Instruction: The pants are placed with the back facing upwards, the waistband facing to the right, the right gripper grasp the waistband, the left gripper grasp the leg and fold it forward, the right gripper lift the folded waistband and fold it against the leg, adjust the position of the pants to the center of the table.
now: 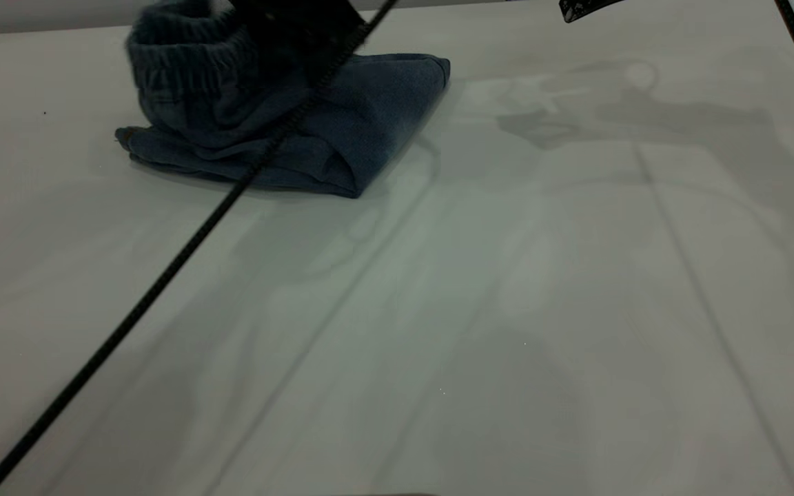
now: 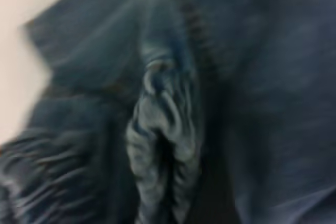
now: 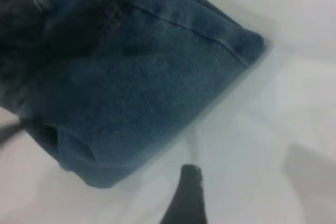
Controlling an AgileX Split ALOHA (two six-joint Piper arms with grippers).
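**A:** Start with the biggest thing. What do you see?

**B:** The table [image 1: 521, 289], pale grey-white, filling nearly the whole exterior view. The pants [image 1: 342, 131] sit far back on it, toward the left of that view, folded into a compact bundle of blue denim.

**A:** How does the bundle lie?

**B:** A flat folded layer rests on the table, with its folded edge toward the camera. The waistband [image 1: 187, 58], gathered and ruched, stands raised above that layer at the bundle's left end, not lying flat.

**A:** Where is the left arm?

**B:** A dark mass at the top edge of the exterior view, directly over the pants and just beside the raised waistband, is the left gripper [image 1: 293, 24]. A black cable [image 1: 163, 275] runs from there diagonally down across the denim to the lower left corner. The left wrist view is filled with bunched denim pressed close. The fingers themselves are hidden, so I cannot tell whether they hold the cloth.

**A:** And the right gripper?

**B:** Only a small dark piece shows at the top edge of the exterior view, right of the pants and well apart from them. In the right wrist view one dark fingertip [image 3: 190, 192] hangs over bare table, near the folded corner of the pants [image 3: 147, 87] but not touching. Nothing lies against it. The jaws stand wide open.
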